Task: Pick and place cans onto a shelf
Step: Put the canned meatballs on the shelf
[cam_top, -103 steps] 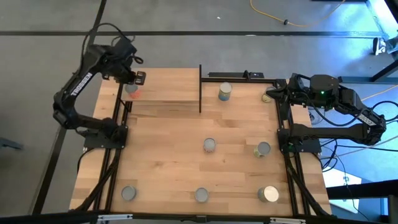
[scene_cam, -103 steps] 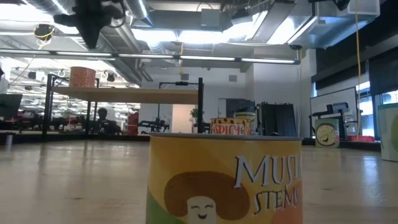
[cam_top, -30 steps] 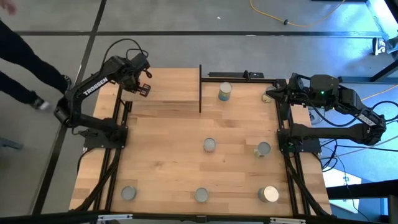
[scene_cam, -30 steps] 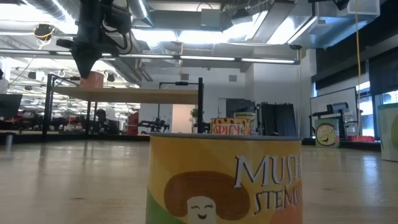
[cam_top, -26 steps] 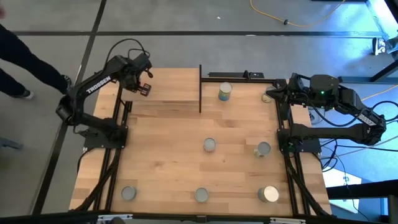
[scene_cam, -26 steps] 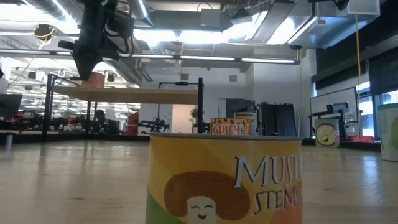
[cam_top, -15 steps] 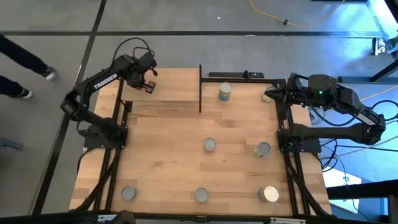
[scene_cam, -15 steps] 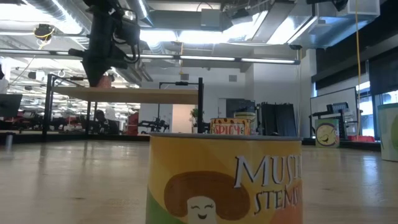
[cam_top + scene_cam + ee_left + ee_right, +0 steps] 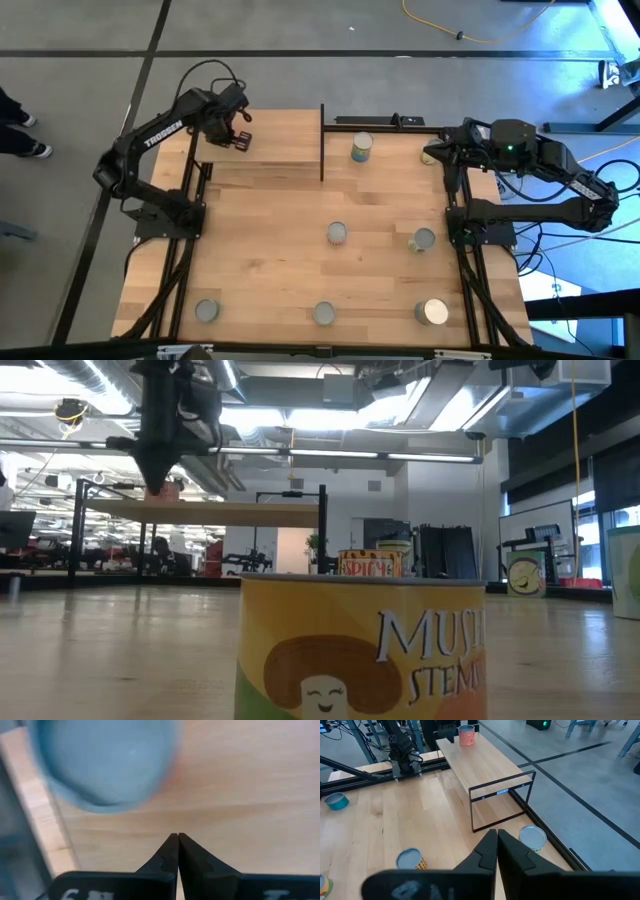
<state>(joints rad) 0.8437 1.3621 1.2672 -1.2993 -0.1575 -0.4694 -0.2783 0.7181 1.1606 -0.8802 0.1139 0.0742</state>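
A pink-labelled can point(image 9: 466, 735) stands upright on its base at the left end of the shelf point(image 9: 270, 140). Its silvery top fills part of the left wrist view point(image 9: 105, 760). In the low view the can point(image 9: 173, 488) peeks out behind my left gripper point(image 9: 158, 478). My left gripper point(image 9: 240, 136) is shut and empty, hovering over the shelf just right of the can. My right gripper point(image 9: 432, 155) is shut and empty at the table's far right edge. In the high view my left arm hides the pink can.
Loose cans stand on the table: one just right of the shelf point(image 9: 361, 147), two mid-table point(image 9: 337, 234) point(image 9: 423, 240), three along the near edge point(image 9: 206, 311) point(image 9: 323, 313) point(image 9: 432, 312). A mushroom can point(image 9: 360, 650) fills the low view. A person's feet point(image 9: 15, 135) show off the table's left.
My left gripper has moved a little toward the table's right along the shelf, away from the pink can, which stays standing on the shelf's left end. The person at the left has walked almost out of the picture.
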